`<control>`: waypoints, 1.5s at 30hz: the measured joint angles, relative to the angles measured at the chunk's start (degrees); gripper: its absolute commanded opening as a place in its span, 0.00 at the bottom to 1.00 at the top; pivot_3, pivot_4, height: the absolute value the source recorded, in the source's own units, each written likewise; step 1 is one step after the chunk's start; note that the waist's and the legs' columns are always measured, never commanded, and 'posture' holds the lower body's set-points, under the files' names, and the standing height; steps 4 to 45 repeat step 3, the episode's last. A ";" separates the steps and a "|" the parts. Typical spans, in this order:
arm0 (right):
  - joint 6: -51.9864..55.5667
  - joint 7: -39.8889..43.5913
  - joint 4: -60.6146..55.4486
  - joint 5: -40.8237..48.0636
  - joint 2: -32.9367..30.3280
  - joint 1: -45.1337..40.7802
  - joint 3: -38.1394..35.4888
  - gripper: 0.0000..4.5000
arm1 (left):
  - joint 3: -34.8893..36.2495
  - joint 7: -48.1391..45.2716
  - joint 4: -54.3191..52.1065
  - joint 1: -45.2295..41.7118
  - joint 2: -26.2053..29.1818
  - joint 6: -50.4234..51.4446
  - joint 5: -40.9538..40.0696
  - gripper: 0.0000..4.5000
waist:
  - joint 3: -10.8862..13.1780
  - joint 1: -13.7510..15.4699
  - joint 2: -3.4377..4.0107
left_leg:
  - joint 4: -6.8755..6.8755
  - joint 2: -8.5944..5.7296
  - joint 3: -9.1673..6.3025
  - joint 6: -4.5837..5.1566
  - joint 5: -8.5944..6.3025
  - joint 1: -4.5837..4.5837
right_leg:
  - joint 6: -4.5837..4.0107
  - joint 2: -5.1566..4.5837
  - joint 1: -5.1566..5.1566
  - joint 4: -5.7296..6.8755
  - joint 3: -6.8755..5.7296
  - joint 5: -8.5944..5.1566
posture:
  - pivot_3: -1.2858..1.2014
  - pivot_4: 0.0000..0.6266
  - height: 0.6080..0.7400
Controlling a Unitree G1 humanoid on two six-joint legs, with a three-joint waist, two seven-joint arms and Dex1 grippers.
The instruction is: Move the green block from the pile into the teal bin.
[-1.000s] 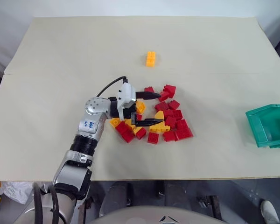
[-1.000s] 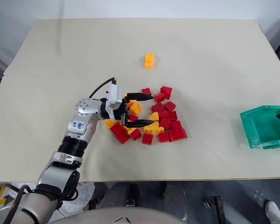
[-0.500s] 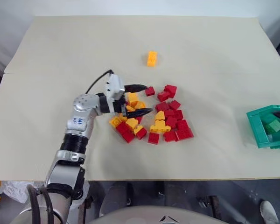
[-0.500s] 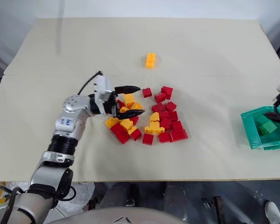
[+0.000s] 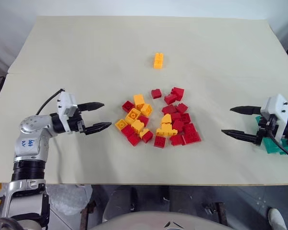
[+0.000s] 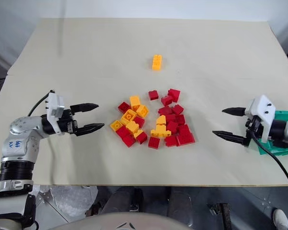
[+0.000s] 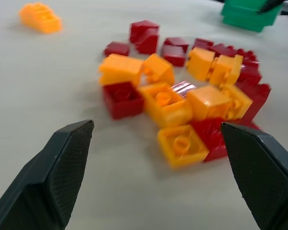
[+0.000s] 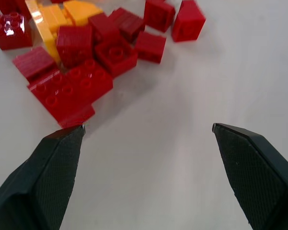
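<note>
The pile [image 6: 152,122] sits mid-table [image 6: 134,48], one orange-yellow brick [image 6: 157,62] alone toward the far edge. Left claw [image 6: 90,116] gapes empty by the left edge; right claw [image 6: 226,123] gapes empty near the right edge, before the teal bin [image 6: 284,134].

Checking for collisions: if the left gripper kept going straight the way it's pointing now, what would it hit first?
Most likely the pile: the open left gripper points across bare table at its near edge, where a yellow brick and red brick lie closest. Its height above the table is unclear.

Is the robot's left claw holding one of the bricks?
No, the left gripper is open and empty, standing apart from the pile on the table.
</note>
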 measured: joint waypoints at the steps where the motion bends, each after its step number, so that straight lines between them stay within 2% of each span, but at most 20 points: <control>1: -0.82 0.25 1.27 0.00 0.15 -0.06 0.13 0.99 | 0.46 -0.09 0.08 0.52 0.28 -0.07 -0.29 1.00 | 0.00 -0.05 0.00 | -0.02 0.01 0.02 0.00 0.00 0.01 | 0.00 0.00 -0.01 0.01 0.00 0.00 | 0.52 0.24 1.00; 45: -2.06 0.73 2.84 0.02 0.18 -0.20 0.18 0.99 | 1.27 -0.30 0.16 0.90 0.73 -0.07 -0.63 1.00 | 0.00 -0.07 0.00 | -0.02 0.02 0.03 0.00 0.00 0.01 | 0.00 0.00 -0.03 0.02 -0.01 0.00 | 0.52 0.24 1.00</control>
